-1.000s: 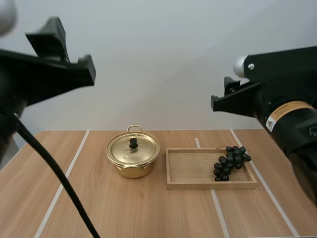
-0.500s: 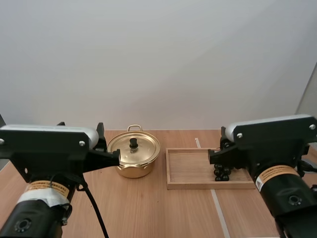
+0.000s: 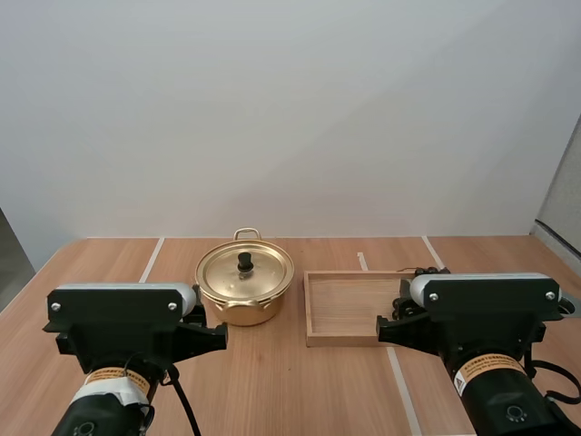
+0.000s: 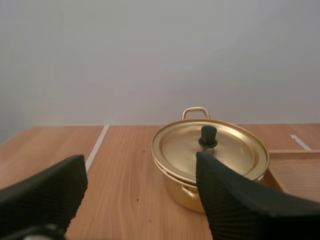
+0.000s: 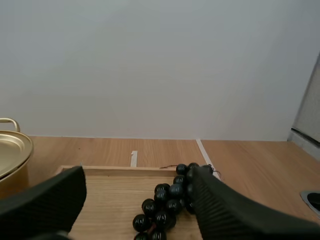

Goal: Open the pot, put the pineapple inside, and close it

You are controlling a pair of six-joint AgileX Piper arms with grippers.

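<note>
Closed golden metal pot (image 3: 244, 289); its small black lid knob (image 4: 208, 135) looks rigid, pinchable. Dark grape bunch (image 5: 167, 207) seems soft. Fingers apart on left tool (image 4: 139, 167) and right tool (image 5: 136, 175).

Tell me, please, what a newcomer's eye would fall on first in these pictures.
The shiny gold metal pot, lid on, stands mid-table beside a shallow wooden tray. A bunch of dark grapes lies in the tray's right part. The left gripper and right gripper are open.

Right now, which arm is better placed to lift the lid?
Left. The left gripper is open and faces the pot, with the lid knob ahead of its fingers. The right gripper faces the grapes in the tray.
</note>
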